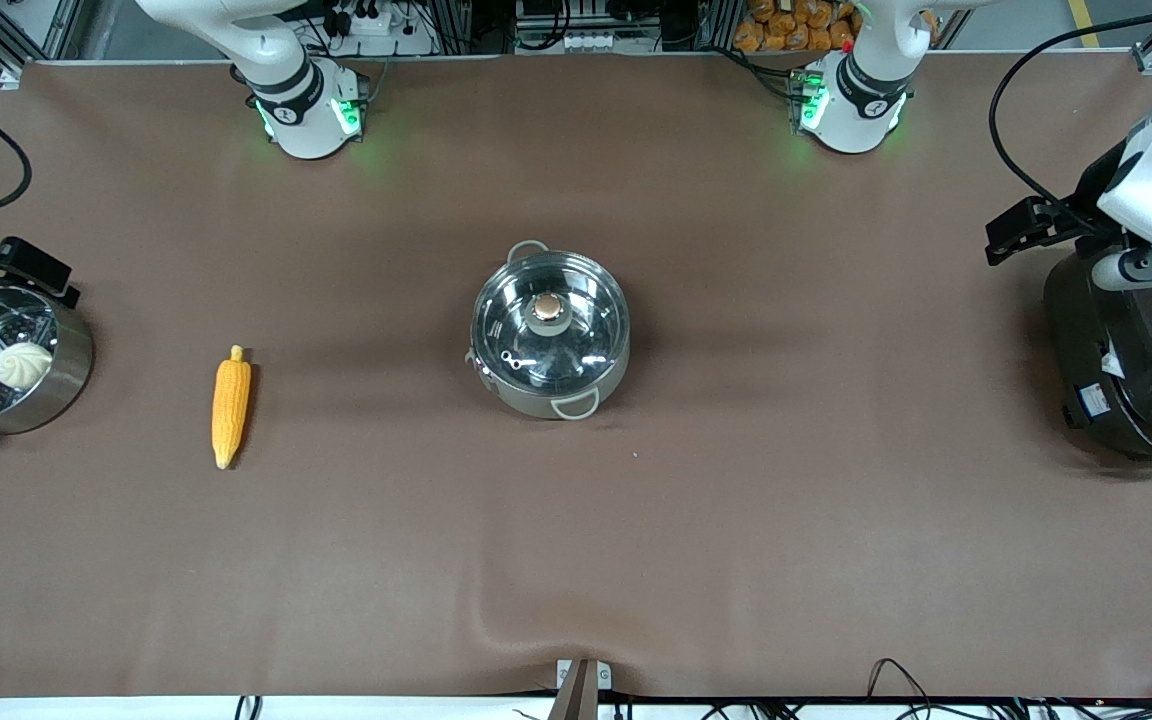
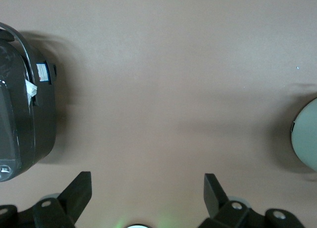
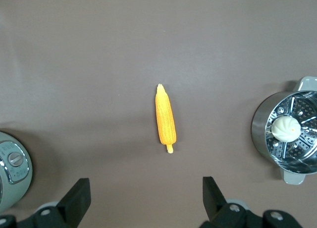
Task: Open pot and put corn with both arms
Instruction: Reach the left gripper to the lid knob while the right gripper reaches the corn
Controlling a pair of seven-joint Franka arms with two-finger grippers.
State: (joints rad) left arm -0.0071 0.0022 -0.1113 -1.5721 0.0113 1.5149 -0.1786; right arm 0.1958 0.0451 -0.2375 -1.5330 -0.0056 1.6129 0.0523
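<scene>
While both grippers, left gripper (image 2: 147, 191) and right gripper (image 3: 146, 191), hang spread wide and empty, 1 pot (image 1: 550, 335) sits mid-table w/ glass lid (image 1: 548, 322) on, prob heavy-ish, slick, breakable, so grab its knob (image 1: 546, 309); 1 corn (image 1: 230, 405), toward the right arm's end, prob light, stiff: pinch mid-cob.

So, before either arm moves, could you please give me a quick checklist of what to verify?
1. Lid seated on the pot, knob unobstructed: ok.
2. Corn lying free on the table, apart from the steamer pot: ok.
3. Left claw open: ok.
4. Right claw open, corn in its view: ok.
5. Pot contents under the lid: cannot tell.
</scene>
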